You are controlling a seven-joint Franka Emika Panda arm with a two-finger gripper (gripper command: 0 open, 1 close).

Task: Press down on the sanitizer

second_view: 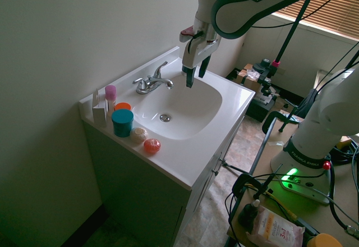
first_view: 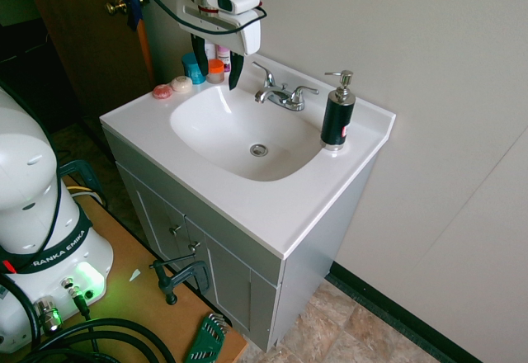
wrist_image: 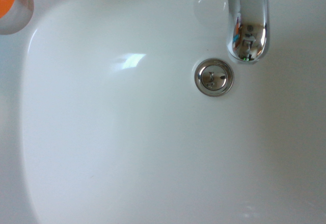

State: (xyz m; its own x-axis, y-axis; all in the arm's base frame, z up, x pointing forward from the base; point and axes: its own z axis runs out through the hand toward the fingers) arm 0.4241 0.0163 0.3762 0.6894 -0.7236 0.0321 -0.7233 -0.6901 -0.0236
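First ext. view: glossy white sink (first_view: 247,206) w/ oval basin, chrome faucet (first_view: 280,93); sanitizer (first_view: 337,112), black cylinder w/ chrome pump, stands at back corner past faucet, well apart from claw (first_view: 218,64). Claw released, empty, above basin. Second ext. hides sanitizer behind arm; wrist view adds chrome drain (wrist_image: 214,77).

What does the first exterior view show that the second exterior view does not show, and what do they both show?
Only the first exterior view shows the sanitizer, standing on the counter beside the faucet. Only the second exterior view shows a packet of wipes on the side table and a window blind. Both show the white sink, the faucet, the drain, the teal jar, the orange-lidded jar, two round soaps and the open gripper hanging above the basin.
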